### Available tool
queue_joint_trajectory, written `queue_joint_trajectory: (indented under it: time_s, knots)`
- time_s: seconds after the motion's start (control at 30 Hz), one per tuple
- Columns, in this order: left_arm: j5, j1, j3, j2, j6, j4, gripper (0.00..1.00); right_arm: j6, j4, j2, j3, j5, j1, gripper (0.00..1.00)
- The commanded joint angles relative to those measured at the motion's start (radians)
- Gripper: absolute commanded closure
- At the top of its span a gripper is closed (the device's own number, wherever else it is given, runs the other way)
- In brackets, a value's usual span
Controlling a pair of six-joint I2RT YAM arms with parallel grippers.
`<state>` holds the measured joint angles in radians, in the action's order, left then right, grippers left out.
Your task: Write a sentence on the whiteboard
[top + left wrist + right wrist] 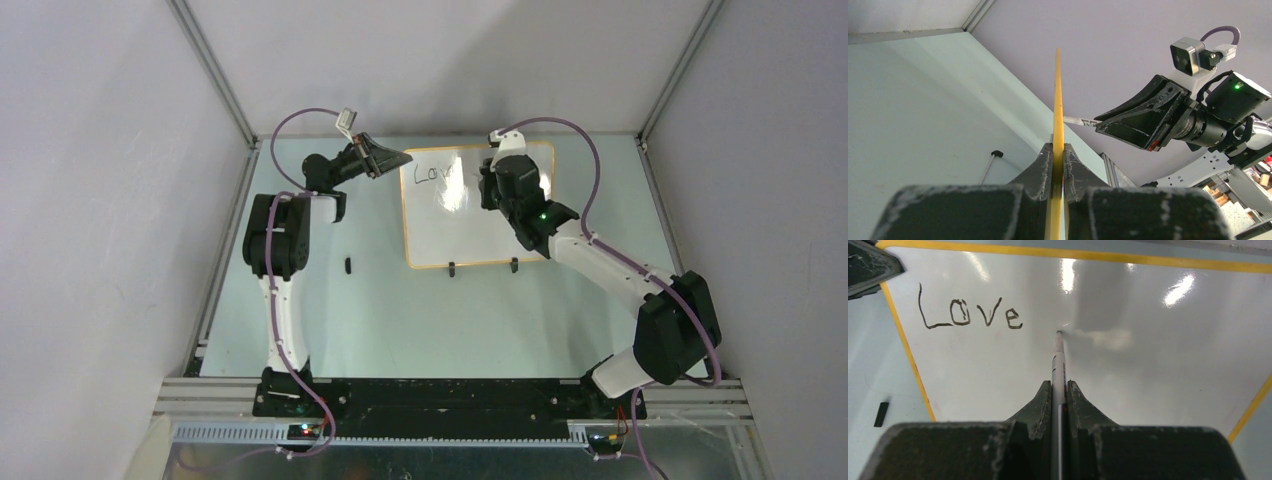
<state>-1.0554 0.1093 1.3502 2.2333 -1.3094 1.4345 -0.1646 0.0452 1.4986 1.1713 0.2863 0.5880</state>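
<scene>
the board [470, 230] stands up at the far middle of the counter [380, 320]. left fingers [1035, 167] clench its rim; right fingers [1038, 405] clench the marker [1058, 360], tip just right of "love", the 1 word of the sentence [970, 314] written. i judge the next word wants a clear gap, light pressure and a level line.

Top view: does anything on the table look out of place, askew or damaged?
Nothing serious. A small black piece, perhaps a cap, lies loose on the table just left of the whiteboard. In "Love" the o looks gone over twice. No spill or damage shows.
</scene>
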Motion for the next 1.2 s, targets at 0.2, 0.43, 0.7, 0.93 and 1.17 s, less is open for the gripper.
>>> queue_joint_trajectory:
  time_s: [0.2,0.43,0.7,0.93,1.17]
  knots:
    - [-0.005,0.005,0.006,-0.041,0.009,0.032,1.00,-0.006,0.010,-0.022,0.048,0.035,-0.015,1.00]
    - [-0.005,0.005,0.008,-0.040,0.009,0.032,1.00,0.000,-0.007,-0.033,0.047,0.029,-0.024,1.00]
    - [-0.004,0.004,0.009,-0.039,0.008,0.032,1.00,0.004,-0.014,-0.046,0.047,0.009,-0.026,1.00]
    - [-0.004,0.005,0.008,-0.040,0.007,0.032,1.00,0.008,-0.034,-0.046,0.039,-0.001,-0.027,1.00]
    - [-0.003,0.005,0.008,-0.040,0.007,0.033,1.00,0.009,-0.035,-0.034,0.043,-0.014,-0.033,1.00]
